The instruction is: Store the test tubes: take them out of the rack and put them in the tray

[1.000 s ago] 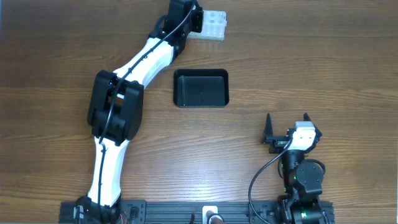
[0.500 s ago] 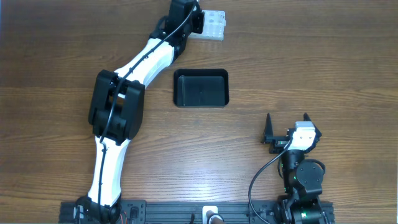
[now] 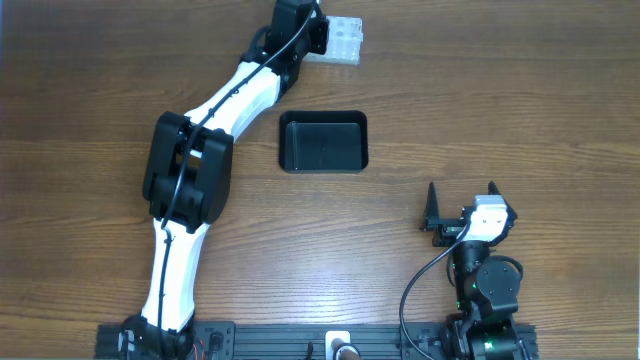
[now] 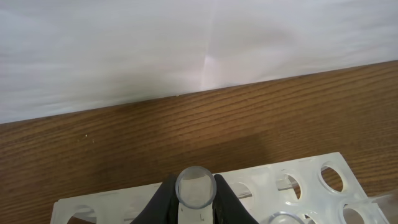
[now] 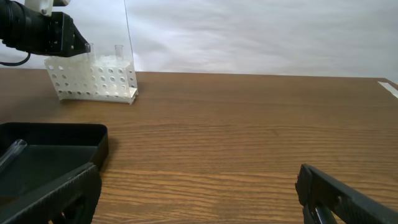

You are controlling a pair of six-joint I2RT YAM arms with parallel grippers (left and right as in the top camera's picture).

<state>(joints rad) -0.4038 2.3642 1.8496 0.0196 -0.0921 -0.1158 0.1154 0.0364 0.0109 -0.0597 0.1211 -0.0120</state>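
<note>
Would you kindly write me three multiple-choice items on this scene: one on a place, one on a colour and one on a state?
1. Where is the left gripper?
A at the rack
B near its own base
C off the table

2. What colour is the tray?
A white
B black
C blue

3. How is the right gripper?
A open, empty
B shut, empty
C shut on a load

Answers:
1 A: its fingers clasp a tube standing in the rack.
2 B: the tray is plainly black.
3 A: its fingers stand wide apart with nothing between them.
</note>
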